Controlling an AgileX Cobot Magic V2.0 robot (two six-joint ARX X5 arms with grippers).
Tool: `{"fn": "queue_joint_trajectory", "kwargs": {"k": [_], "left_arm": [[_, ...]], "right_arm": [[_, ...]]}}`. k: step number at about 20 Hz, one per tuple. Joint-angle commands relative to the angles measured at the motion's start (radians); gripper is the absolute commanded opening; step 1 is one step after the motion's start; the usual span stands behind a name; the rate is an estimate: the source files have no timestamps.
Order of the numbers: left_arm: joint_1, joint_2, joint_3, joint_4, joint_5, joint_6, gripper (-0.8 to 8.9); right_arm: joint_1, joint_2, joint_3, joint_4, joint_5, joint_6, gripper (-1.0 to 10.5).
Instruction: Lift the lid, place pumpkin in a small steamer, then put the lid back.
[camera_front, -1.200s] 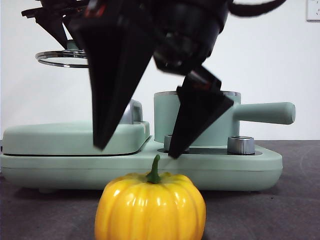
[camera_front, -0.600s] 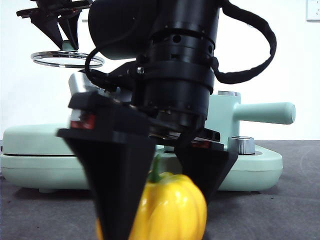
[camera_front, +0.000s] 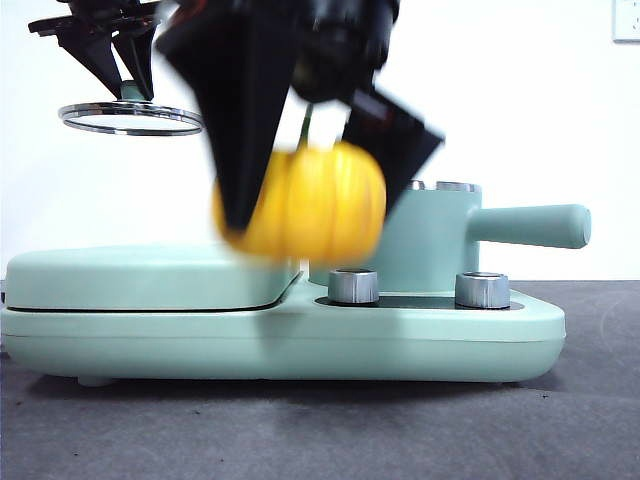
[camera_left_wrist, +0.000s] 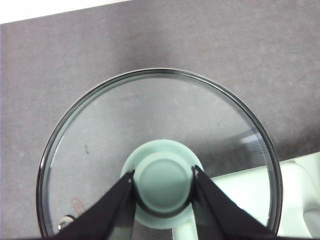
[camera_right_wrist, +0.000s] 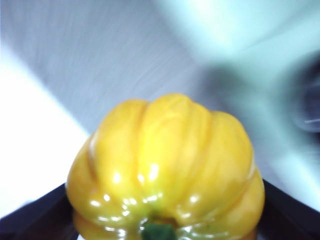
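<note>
Pumpkin (camera_front: 305, 200) in right tool (camera_front: 310, 190) — airborne, beside small steamer (camera_front: 435, 240).

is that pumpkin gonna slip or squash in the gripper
The pumpkin looks glossy and rounded, so it could slip between the right gripper jaws. It keeps its ribbed shape while clamped, so it is probably stiff. Set down, it may roll.

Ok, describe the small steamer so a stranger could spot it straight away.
Start from the wide, low mint-green base that spans the table. The small steamer stands on its end with the two silver knobs, just behind them. It is the only tall round pot, with a steel rim and one long straight handle sticking out sideways; the flat cover beside it is low and wide.
</note>
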Motion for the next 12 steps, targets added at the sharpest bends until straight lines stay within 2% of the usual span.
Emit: {"fn": "queue_joint_trajectory", "kwargs": {"k": [1,4,7,12], "left_arm": [[-0.001,-0.007,0.04,0.021,0.003,-0.003,0.21],[-0.001,-0.005,0.04,0.023,0.003,-0.004,0.22],[-0.001,-0.005,0.04,0.024,0.003,-0.003,0.21],[0.0,-0.003,0.04,0.029,0.003,-0.003,0.22]], "right_arm": [[-0.078,0.038,0.166,-0.037,0.026,-0.024,3.1],[-0.217,0.135,0.385,-0.109,0.026,-0.06,3.1],[-0.329,0.253,0.566,-0.176,0.026,-0.064,3.1],[-0.416,0.352,0.626,-0.195,0.026,-0.064,3.1]]}}
